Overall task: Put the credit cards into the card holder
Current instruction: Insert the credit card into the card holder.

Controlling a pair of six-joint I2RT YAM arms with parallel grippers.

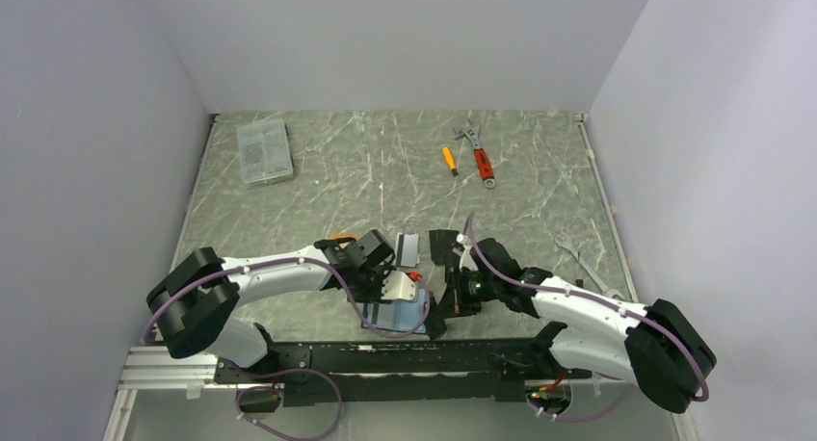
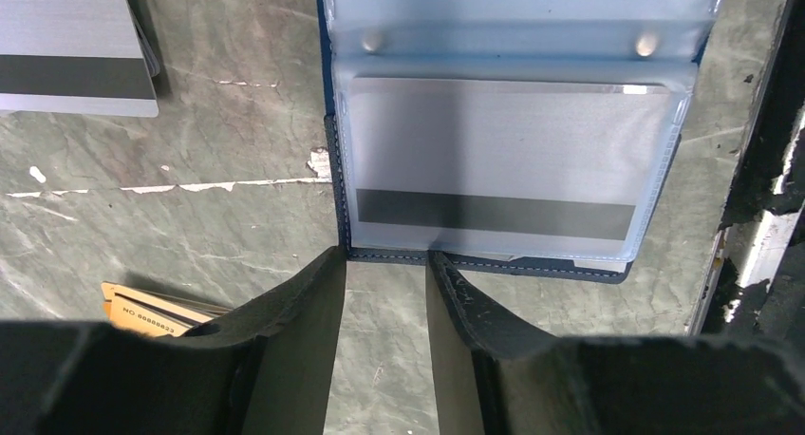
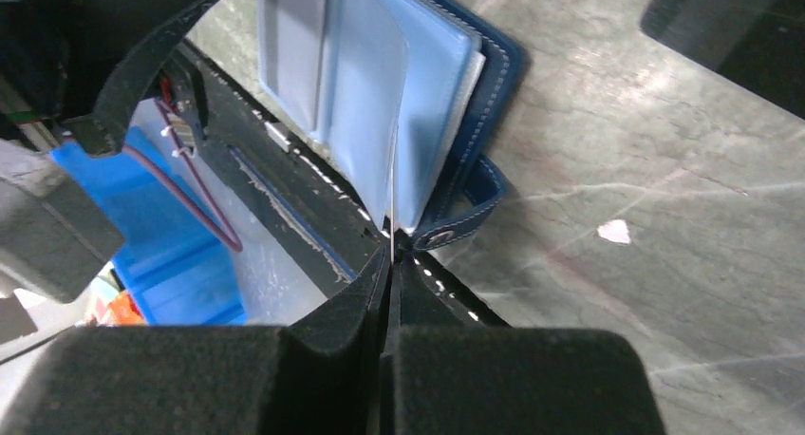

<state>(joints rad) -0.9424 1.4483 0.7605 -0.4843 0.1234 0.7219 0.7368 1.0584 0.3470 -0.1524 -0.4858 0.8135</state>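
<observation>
The navy card holder lies open near the table's front edge. In the left wrist view a white-grey card with a black stripe sits inside its clear sleeve. My left gripper is open at the holder's near edge, nothing between its fingers. My right gripper is shut on a thin clear sleeve of the card holder, beside the snap tab. Another white-grey card, black cards and orange cards lie loose on the table.
A clear plastic box stands at the back left. An orange-handled screwdriver and a red-handled wrench lie at the back right, a silver wrench at the right. The black front rail runs just in front of the holder.
</observation>
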